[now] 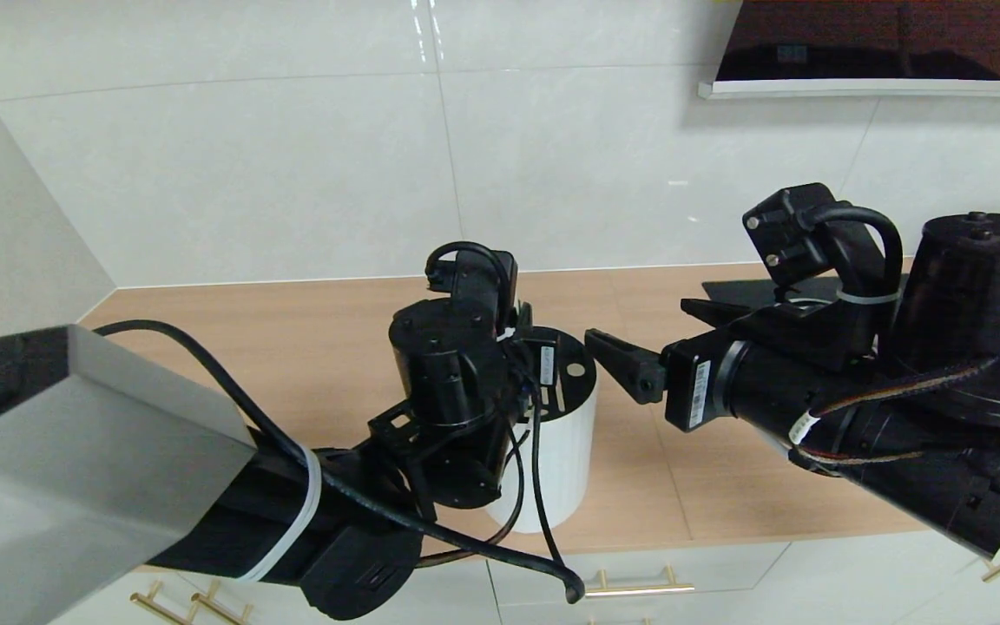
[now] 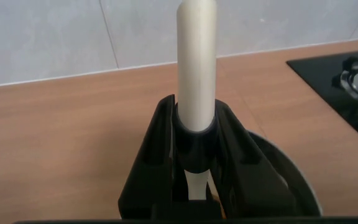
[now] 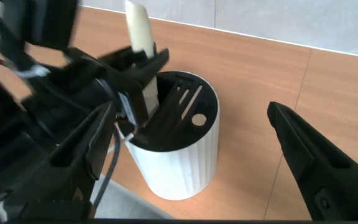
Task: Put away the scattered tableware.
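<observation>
Head view: The white utensil holder [image 1: 562, 451] stands upright on the wooden countertop [image 1: 292, 347], near its front edge. The left gripper [image 1: 513, 334] hangs directly above the holder's black slotted lid [image 1: 571, 369]. The right gripper [image 1: 636, 319] sits just beside the holder on the cooktop [image 1: 752, 291] side, with its 2 fingers spread apart and nothing between them.

Left wrist view: The left gripper [image 2: 194, 118] is pinched on the utensil handle [image 2: 196, 62], a cream-coloured rod held upright. The 2 jaws press against the lower part of the handle, and its rounded upper end stands clear above them. The holder's dark top [image 2: 291, 186] lies directly below the gripper. The type of utensil cannot be told, as its lower end is hidden.

Right wrist view: The right gripper [image 3: 190, 111] is wide open, 1 finger [image 3: 316, 162] on each side of the frame. The utensil holder [image 3: 185, 162] stands between and beyond them. The left gripper [image 3: 135, 71] clamps the utensil handle [image 3: 138, 28] at the rim of the lid [image 3: 179, 109].
</observation>
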